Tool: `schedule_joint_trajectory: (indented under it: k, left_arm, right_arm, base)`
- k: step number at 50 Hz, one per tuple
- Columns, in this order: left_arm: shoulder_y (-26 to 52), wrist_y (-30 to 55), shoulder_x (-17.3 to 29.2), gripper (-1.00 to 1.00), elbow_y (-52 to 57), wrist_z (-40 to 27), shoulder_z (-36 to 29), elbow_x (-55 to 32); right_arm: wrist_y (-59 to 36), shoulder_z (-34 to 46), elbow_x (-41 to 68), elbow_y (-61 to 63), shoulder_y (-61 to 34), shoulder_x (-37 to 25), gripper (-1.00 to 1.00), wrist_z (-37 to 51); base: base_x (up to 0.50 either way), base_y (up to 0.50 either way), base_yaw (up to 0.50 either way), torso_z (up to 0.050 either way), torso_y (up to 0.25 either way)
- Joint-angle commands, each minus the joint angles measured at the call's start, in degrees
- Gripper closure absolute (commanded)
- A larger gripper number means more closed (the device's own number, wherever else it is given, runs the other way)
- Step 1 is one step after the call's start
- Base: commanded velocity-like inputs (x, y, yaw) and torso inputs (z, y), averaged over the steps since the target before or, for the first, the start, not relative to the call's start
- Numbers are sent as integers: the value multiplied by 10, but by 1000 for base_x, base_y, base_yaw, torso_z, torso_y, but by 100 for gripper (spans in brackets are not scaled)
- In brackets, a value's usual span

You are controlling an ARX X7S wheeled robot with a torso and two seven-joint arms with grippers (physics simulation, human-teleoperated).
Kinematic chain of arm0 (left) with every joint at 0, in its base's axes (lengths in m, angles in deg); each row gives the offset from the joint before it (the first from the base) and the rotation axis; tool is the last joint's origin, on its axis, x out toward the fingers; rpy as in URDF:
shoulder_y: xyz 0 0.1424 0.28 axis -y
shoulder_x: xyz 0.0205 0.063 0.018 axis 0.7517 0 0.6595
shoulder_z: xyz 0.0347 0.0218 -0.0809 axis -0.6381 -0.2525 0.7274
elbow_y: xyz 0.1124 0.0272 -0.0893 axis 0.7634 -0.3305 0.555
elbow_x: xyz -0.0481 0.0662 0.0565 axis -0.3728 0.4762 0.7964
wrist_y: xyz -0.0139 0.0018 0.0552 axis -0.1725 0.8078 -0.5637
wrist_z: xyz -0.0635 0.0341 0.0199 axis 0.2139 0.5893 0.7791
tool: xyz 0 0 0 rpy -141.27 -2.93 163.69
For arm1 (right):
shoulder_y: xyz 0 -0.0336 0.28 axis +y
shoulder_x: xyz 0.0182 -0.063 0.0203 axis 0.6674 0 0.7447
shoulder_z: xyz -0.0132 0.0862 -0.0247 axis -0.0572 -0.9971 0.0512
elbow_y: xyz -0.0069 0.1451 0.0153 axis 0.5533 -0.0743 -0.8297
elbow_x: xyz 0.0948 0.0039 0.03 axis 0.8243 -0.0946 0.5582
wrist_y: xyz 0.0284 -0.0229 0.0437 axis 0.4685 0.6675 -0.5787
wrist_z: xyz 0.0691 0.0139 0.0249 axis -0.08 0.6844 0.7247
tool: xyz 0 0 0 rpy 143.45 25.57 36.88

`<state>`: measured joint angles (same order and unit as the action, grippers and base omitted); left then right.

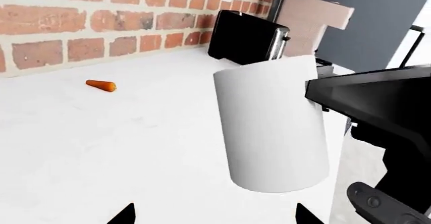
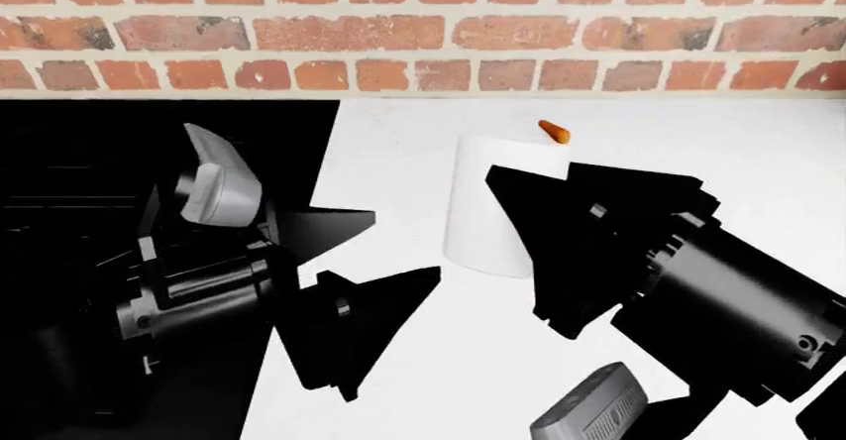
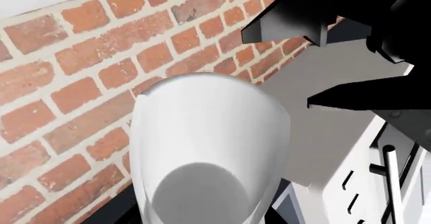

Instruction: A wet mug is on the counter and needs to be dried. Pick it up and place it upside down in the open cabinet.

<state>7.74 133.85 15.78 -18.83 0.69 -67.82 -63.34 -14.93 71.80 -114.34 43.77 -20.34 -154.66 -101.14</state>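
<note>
Head view, nearest: left gripper [image 2: 364, 291] low over the black stovetop [image 2: 79, 163] edge, jaws spread, nothing between them. Right gripper [image 2: 529, 232] further in, over the counter [image 2: 767, 163], dark fingers [image 2: 581, 232] against the mug [image 2: 482, 212]; mug held. Mug white, upright in head view, held up off the counter. Carrot [image 2: 554, 131] just behind it, near the brick wall [image 2: 423, 24]. Left wrist view: toaster [image 1: 246, 37] beyond the mug [image 1: 273, 128].

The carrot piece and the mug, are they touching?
Apart. The left wrist view shows the carrot piece lying alone on the counter, with open white worktop between it and the mug.
</note>
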Motion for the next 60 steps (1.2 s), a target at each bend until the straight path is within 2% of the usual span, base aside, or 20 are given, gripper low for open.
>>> schedule_joint_trajectory:
  k: [1, 14, 27, 33, 51, 60]
  left_arm:
    - [31, 11, -4, -100, -27, 25, -23, 24]
    - [53, 12, -1, -100, -39, 32, -47, 17]
    - [42, 11, 15, -100, -16, 27, -72, -36]
    - [47, 10, 13, -100, -20, 35, -75, -28]
    - [57, -28, 42, -100, 5, 5, -78, -94]
    - [55, -38, 45, -100, 10, 7, -73, -98]
  right_arm:
    - [4, -6, -19, 11, 6, -2, 100, 7]
    - [13, -2, -21, 18, 9, 3, 100, 8]
    - [15, -3, -29, 13, 12, 3, 100, 17]
    - [24, -6, -19, 12, 0, 12, 100, 7]
    - [14, -19, -18, -3, -5, 3, 100, 12]
    - [5, -14, -34, -4, 13, 2, 100, 19]
  base:
    - [0, 0, 0, 0, 0]
    - [0, 0, 0, 0, 0]
    - [0, 0, 0, 0, 1]
    - [0, 0, 0, 0, 0]
    - [0, 0, 0, 0, 0]
    - [0, 0, 0, 0, 1]
